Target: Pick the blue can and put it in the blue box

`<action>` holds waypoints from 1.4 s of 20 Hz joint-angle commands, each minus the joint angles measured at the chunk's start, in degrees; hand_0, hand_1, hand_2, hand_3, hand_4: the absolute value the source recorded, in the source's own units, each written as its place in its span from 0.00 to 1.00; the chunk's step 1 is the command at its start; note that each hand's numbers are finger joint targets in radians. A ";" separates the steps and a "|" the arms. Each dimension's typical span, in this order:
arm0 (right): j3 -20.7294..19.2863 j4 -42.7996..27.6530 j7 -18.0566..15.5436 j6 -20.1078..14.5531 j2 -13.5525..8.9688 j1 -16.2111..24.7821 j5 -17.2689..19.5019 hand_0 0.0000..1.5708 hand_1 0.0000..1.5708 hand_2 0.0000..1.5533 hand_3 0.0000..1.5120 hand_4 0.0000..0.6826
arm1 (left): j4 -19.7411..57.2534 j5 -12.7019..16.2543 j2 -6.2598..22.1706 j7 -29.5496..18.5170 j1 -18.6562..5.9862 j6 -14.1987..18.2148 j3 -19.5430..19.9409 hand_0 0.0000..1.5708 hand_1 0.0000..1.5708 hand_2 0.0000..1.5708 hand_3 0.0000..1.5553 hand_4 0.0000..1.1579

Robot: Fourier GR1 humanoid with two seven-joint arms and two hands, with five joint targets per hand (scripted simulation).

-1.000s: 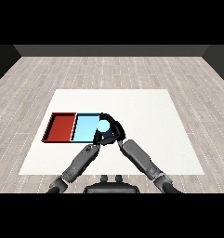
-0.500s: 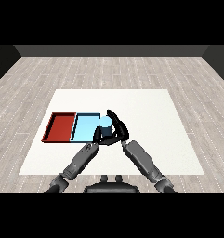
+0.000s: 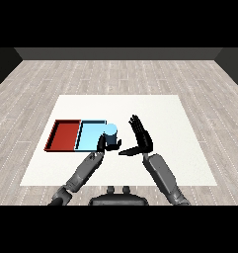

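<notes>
The light blue can (image 3: 111, 132) stands upright at the right end of the light blue tray (image 3: 90, 136). Its base is hidden behind my left hand (image 3: 104, 144), so I cannot tell whether it rests inside the tray or on the rim. The left hand's fingers curl round the can's lower part and cup it. My right hand (image 3: 141, 138) is open a little to the right of the can, fingers straight and pointing up, thumb stretched towards the can without touching it.
The red tray (image 3: 66, 134) lies directly left of the blue tray, touching it. Both sit on the left half of the white table (image 3: 165, 118), and grey wooden floor surrounds it.
My right hand has let go of the can, opened and drawn away to the right. The can stays upright by the blue tray's right end. The left hand has barely moved.
</notes>
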 commanded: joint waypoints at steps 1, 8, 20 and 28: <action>-4.66 -14.05 4.75 0.71 -6.29 6.17 -3.19 0.00 0.00 0.00 0.00 0.00 | 0.95 -0.88 1.71 -1.33 -0.04 -0.84 1.95 1.00 1.00 1.00 0.96 0.97; -15.06 -9.64 -2.46 5.63 -7.49 9.27 -7.34 0.00 0.00 0.00 0.00 0.00 | 0.46 -2.25 6.37 6.87 -1.42 -1.36 5.62 1.00 1.00 1.00 0.97 0.98; -17.02 -10.73 -2.47 5.59 -7.53 14.33 -6.07 0.00 0.00 0.00 0.00 0.00 | 23.76 -0.56 17.03 9.45 -8.10 -8.44 17.38 1.00 1.00 1.00 0.98 0.92; -17.40 -7.55 -0.44 2.49 -4.32 11.11 -5.73 0.00 0.00 0.00 0.00 0.00 | 41.56 -6.92 15.21 19.58 -21.16 -2.97 15.82 1.00 1.00 0.98 0.91 0.83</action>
